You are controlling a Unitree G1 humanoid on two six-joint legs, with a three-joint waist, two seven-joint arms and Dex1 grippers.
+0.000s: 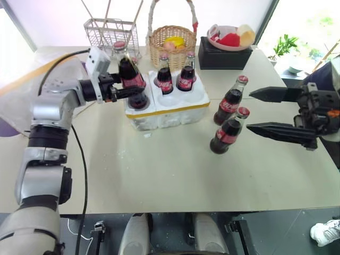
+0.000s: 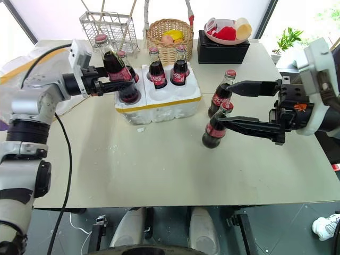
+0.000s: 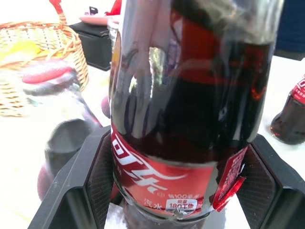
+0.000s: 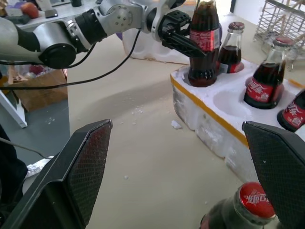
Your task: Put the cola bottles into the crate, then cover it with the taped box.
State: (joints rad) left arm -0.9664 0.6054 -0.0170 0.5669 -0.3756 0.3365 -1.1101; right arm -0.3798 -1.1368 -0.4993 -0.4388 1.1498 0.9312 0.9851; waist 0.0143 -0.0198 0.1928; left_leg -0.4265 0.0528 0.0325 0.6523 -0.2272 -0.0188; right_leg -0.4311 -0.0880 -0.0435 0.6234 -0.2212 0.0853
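Left gripper (image 1: 129,91) has its fingers clamped on a cola bottle (image 1: 127,69) at the label, bottle tilted a bit, its base at or just inside the front-left well of the crate (image 1: 169,109), which sits toward the counter's (image 1: 159,164) far edge, left of middle. Judgement: bring the bottle upright over the well, lower until the base seats, only then release; a tilted drop may catch the styrofoam rim. Another bottle stands in the well just behind, two more in the back-middle and back-right wells; front-middle and front-right wells look empty. Two loose bottles (image 1: 229,123) stand on the counter right of the crate. Right gripper (image 1: 255,111) hangs beside them, fingers spread wide, holding nothing; the nearer bottle is its likely next pick.
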